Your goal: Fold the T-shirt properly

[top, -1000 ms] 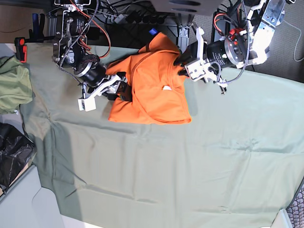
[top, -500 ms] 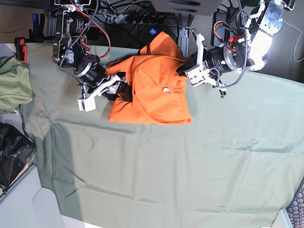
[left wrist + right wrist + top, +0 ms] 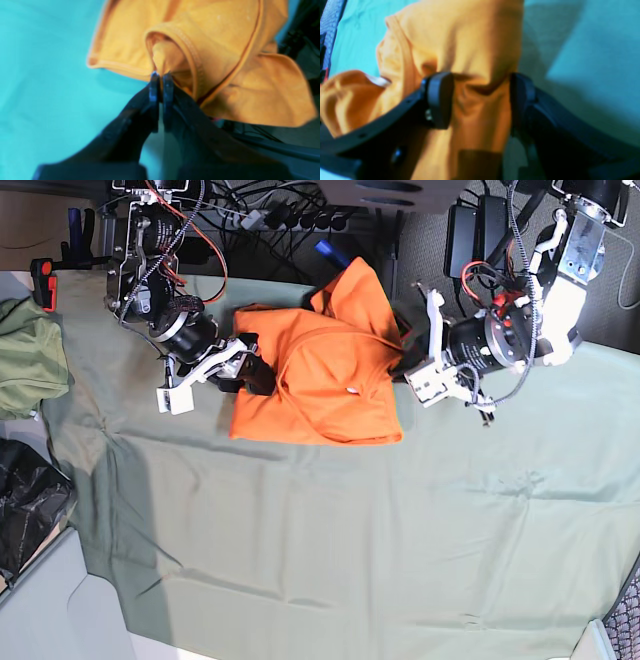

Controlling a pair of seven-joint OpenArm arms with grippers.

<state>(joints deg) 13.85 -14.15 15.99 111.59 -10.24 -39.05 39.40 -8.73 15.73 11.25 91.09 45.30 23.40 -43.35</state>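
At the far left of the base view an olive garment (image 3: 30, 358) lies on the edge, and below it is a black bag (image 3: 28, 515). Both are well apart from the right gripper (image 3: 255, 370).

The right gripper is at the left side of the T-shirt (image 3: 325, 375). In the right wrist view its two black pads (image 3: 440, 100) stand wide apart, and a thick fold of orange fabric (image 3: 470, 75) passes between them. The left pad touches the cloth; whether the right pad also presses it I cannot tell, so it is not sure that this gripper is clenched on the shirt.

The T-shirt lies between the two grippers, on the far part of the green cloth (image 3: 350, 530), folded into a rough square. Its white label (image 3: 350, 391) is near the middle, and one part (image 3: 355, 288) rises toward the far edge.

The left gripper (image 3: 402, 360) is at the right side of the shirt. In the left wrist view its fingertips (image 3: 154, 82) are pressed almost together, and a small pinch of orange fabric (image 3: 165, 58) comes out just beyond them, so it is grasping the shirt. A hemmed opening (image 3: 192, 55) curves around this pinch.
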